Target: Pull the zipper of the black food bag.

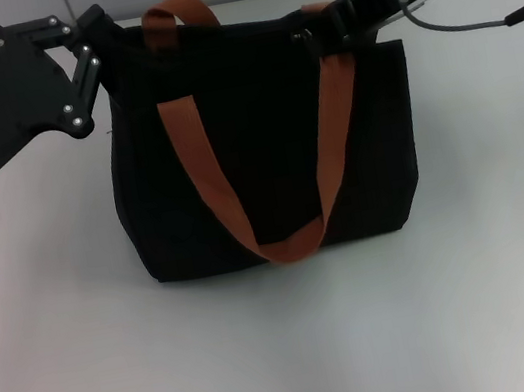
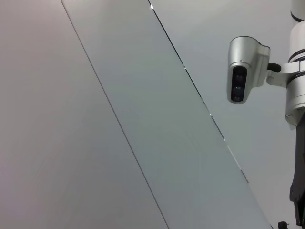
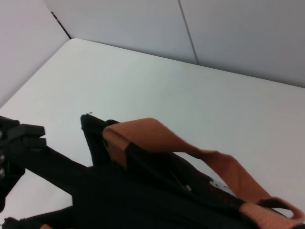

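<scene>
The black food bag [image 1: 265,155] stands upright mid-table, its rust-orange handles [image 1: 332,133] draped down the front. My left gripper [image 1: 98,24] is at the bag's top left corner and looks shut on the fabric there. My right gripper [image 1: 314,40] sits on the bag's top edge at the right, beside the handle's root. The right wrist view shows the bag's top [image 3: 143,176], an orange handle [image 3: 152,136] and the left gripper [image 3: 14,143]. A tiny pale glint [image 3: 188,187] on the top seam may be the zipper pull. The head view seems to show it too.
The white table [image 1: 290,353] lies open in front of the bag and to both sides. Grey wall panels [image 3: 190,28] stand behind the table. The left wrist view shows only wall panels and the robot's head camera [image 2: 243,76].
</scene>
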